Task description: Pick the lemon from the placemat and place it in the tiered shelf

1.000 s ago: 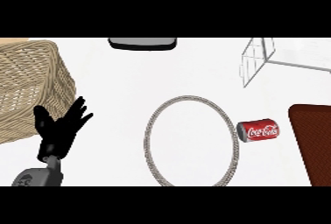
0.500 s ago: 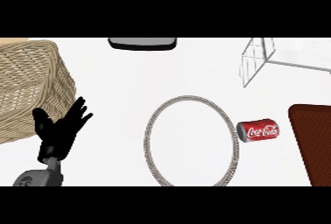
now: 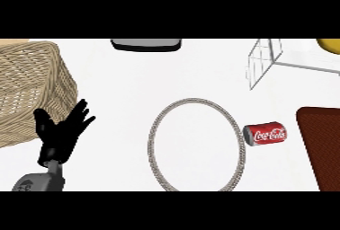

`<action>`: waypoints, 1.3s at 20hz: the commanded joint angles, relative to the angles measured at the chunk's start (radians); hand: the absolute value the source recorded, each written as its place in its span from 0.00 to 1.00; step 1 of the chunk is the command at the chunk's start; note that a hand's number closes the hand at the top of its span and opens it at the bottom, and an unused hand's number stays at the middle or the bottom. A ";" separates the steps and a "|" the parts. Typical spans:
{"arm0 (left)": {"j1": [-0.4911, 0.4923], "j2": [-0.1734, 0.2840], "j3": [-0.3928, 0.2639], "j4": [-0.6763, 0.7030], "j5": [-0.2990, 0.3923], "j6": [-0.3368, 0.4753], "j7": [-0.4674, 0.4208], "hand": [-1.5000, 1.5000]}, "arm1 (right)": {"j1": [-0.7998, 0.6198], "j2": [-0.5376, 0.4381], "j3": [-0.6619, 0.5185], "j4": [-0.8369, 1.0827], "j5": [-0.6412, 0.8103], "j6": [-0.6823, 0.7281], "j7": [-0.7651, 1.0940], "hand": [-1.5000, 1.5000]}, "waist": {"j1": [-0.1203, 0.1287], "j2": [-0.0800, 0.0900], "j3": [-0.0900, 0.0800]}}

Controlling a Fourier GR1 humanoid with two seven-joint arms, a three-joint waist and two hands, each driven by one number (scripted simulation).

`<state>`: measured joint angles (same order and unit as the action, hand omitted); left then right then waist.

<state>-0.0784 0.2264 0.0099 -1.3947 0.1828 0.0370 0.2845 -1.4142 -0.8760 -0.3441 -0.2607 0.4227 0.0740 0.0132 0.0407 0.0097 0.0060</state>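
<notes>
Lemon [image 3: 330, 45] shows only as a yellow edge at the view's upper right corner, inside the wire tiered shelf [image 3: 264, 60]. At lower left the left hand [image 3: 63, 132] rests released, fingers spread and up, holding nothing, beside the wicker basket [image 3: 30, 90]. A rope ring [image 3: 154, 134] lies mid-tabletop, a red cola can [image 3: 266, 134] on its side between it and the brown placemat [image 3: 322, 143]. The right hand is out of sight.

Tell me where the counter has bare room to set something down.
Widest free patch: between the wicker basket, the dark tray and the wire shelf. The ring encloses bare counter too. Crowded at right: cola can sits between ring and brown placemat.
</notes>
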 commanded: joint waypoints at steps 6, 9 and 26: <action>0.000 -0.036 -0.024 0.022 -0.027 0.030 0.035 0.50 | -0.051 -0.080 -0.165 0.031 -0.148 -0.020 0.071 0.00 | -0.003 0.007 -0.005; 0.037 -0.043 -0.035 0.045 -0.041 0.012 -0.022 0.50 | -0.022 -0.091 -0.177 0.016 -0.144 -0.140 0.048 0.00 | -0.003 0.009 -0.005; 0.011 -0.036 0.007 0.071 -0.036 0.014 -0.036 0.50 | 0.170 -0.437 -0.345 0.100 -0.272 0.029 0.041 0.00 | -0.024 0.009 -0.002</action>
<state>-0.0668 0.2117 0.0237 -1.3979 0.1650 0.0415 0.2713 -1.2916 -1.2458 -0.6539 -0.1786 0.1855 0.0031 0.0706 0.0282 0.0114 0.0084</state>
